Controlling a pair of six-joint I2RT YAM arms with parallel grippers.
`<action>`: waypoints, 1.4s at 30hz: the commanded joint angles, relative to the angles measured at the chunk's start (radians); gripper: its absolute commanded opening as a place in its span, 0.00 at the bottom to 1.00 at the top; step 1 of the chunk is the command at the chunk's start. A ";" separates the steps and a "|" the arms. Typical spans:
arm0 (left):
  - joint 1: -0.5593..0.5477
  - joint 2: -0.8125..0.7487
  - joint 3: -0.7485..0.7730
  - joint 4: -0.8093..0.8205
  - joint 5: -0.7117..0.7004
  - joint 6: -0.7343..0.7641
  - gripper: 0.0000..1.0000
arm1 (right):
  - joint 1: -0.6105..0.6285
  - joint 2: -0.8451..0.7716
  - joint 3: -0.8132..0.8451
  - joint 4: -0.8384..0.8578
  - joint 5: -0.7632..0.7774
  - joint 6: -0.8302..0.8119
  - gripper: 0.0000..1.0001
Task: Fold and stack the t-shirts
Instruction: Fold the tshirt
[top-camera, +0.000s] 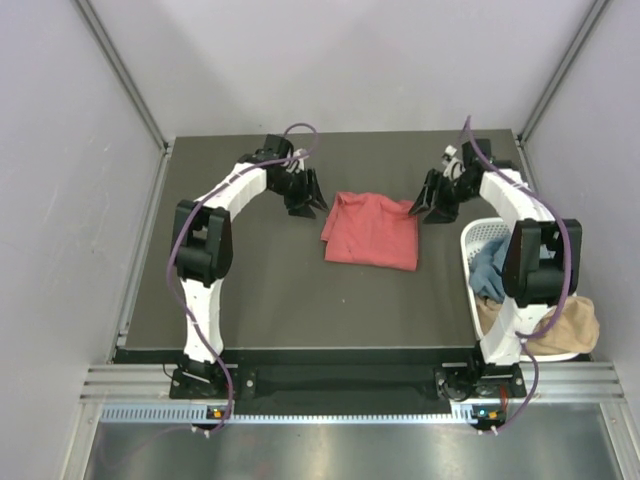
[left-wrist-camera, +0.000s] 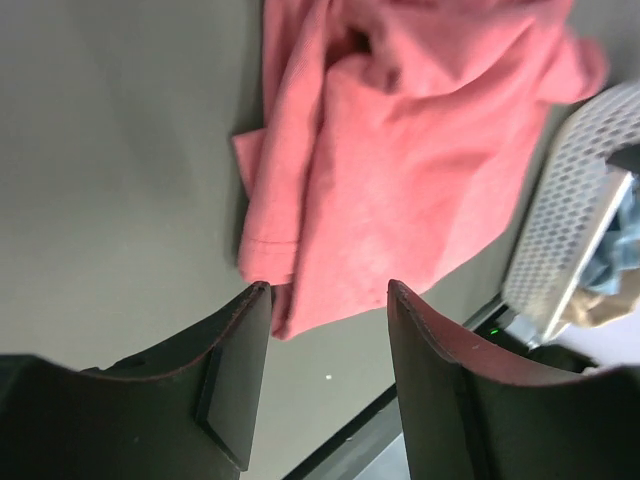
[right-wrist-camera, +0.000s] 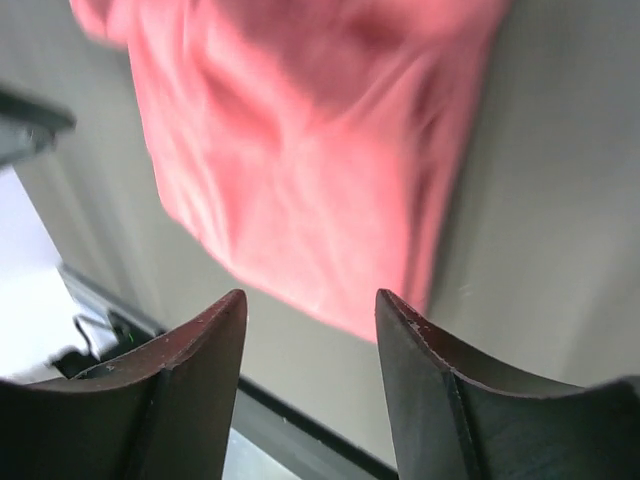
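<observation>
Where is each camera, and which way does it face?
Top external: above and behind the arms, looking down on the table; both show.
Left wrist: left arm, facing the coral-red t-shirt and basket past the open left gripper.
Right wrist: right arm, facing that shirt past the open right gripper.
Shared: all show the shirt.

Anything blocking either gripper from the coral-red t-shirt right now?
Nothing visible. The left gripper and right gripper flank the coral-red t-shirt at its far corners, jaws open, nothing between. The white basket sits off to the right.

Coral-red t-shirt (top-camera: 372, 230) lies folded on the table (top-camera: 250, 300); blue t-shirt (top-camera: 488, 270) and tan t-shirt (top-camera: 570, 325) bunched in basket (top-camera: 466, 240).
</observation>
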 joint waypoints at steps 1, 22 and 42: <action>-0.003 -0.018 -0.030 0.007 -0.007 0.088 0.55 | 0.055 -0.080 -0.110 0.090 -0.031 -0.013 0.54; -0.049 0.122 -0.096 0.133 0.091 0.000 0.26 | 0.075 0.260 0.175 0.231 -0.024 0.120 0.25; -0.067 -0.076 -0.081 -0.108 -0.110 0.061 0.59 | 0.041 0.435 0.528 0.076 0.073 0.085 0.23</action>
